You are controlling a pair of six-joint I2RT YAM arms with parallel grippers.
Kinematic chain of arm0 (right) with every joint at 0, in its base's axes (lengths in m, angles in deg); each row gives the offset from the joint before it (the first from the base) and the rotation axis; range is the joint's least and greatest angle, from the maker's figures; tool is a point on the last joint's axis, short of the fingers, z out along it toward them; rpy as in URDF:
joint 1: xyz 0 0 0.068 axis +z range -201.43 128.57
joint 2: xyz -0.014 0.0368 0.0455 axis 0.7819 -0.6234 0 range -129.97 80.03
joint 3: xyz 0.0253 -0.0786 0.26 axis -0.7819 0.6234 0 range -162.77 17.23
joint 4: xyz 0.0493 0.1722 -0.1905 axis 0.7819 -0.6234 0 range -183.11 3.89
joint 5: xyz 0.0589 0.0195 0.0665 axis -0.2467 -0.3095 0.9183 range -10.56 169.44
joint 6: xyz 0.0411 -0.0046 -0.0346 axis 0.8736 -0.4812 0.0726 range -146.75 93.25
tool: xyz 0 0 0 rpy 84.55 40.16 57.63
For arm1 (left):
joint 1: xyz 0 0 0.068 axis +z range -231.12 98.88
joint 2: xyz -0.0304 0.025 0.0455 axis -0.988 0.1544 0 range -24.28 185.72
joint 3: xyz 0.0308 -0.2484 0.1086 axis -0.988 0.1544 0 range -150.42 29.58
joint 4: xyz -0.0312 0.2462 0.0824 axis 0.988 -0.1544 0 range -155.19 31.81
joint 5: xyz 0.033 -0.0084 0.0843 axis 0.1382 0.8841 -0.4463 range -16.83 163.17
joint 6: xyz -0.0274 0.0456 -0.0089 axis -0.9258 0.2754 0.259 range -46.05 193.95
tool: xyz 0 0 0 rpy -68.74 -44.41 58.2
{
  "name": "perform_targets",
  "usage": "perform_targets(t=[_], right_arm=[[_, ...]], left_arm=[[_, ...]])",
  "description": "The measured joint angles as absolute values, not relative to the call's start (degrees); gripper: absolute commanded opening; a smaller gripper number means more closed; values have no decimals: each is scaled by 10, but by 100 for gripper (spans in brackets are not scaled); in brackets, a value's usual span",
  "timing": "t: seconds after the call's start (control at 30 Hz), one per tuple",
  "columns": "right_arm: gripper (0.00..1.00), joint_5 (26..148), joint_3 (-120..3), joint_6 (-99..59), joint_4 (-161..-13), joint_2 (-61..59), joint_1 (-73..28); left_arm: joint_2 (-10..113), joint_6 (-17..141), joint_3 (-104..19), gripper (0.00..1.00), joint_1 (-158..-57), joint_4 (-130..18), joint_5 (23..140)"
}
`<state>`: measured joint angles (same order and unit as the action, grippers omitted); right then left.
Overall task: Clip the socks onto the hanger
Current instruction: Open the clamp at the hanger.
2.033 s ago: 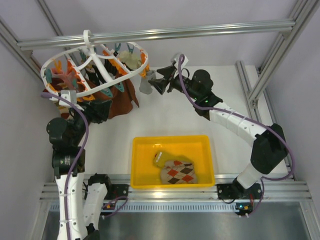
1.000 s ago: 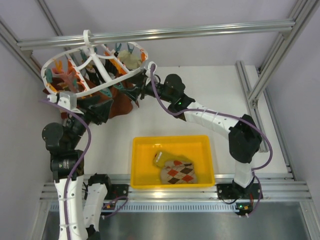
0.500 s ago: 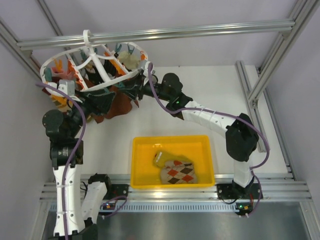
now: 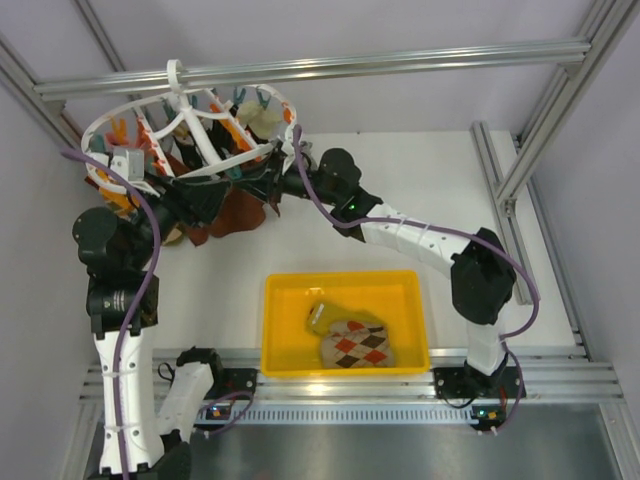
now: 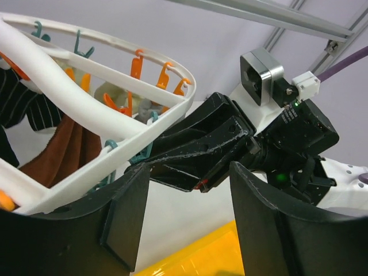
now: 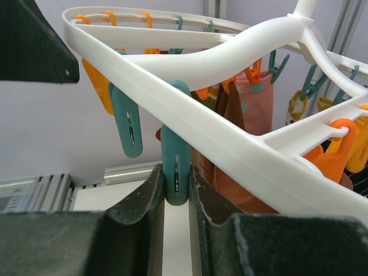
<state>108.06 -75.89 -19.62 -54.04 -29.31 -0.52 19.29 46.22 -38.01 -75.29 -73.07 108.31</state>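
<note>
Pinching a teal clip [image 6: 175,152] between its two black fingers, the right gripper [image 6: 176,178] is clenched on that clip's lower end, pads touching it on both sides. The clip hangs straight down from the outer ring of the white hanger [image 6: 230,144], long axis vertical, dead centre in the right wrist view, with a second teal clip [image 6: 127,123] free just to its left. The left gripper [image 5: 188,190] is released and empty, its fingers spread wide. It sits under the hanger rim at the left of the top view and looks across at the right gripper. Neither gripper carries a sock. The argyle sock [image 4: 358,345] and the mustard sock [image 4: 322,318] lie flat in the yellow bin [image 4: 345,277] at lower centre of the top view, well apart from both grippers and down-frame of them. Judgement: the squeezed clip needs a sock fed up into it, and the free left gripper is the one available to fetch, neither arm being clearly nearer the bin. Garments already hang on the hanger, among them a rust-brown cloth [image 4: 240,212]. No brand or writing is readable; a small white tag on the mustard sock is too small to read.
</note>
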Motion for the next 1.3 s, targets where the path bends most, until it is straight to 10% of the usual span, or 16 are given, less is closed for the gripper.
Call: perform_targets(t=[1.3], right_arm=[[0,1102,-758,-152,-594,-268,2]], left_arm=[[234,469,-388,60,-899,-823,812]])
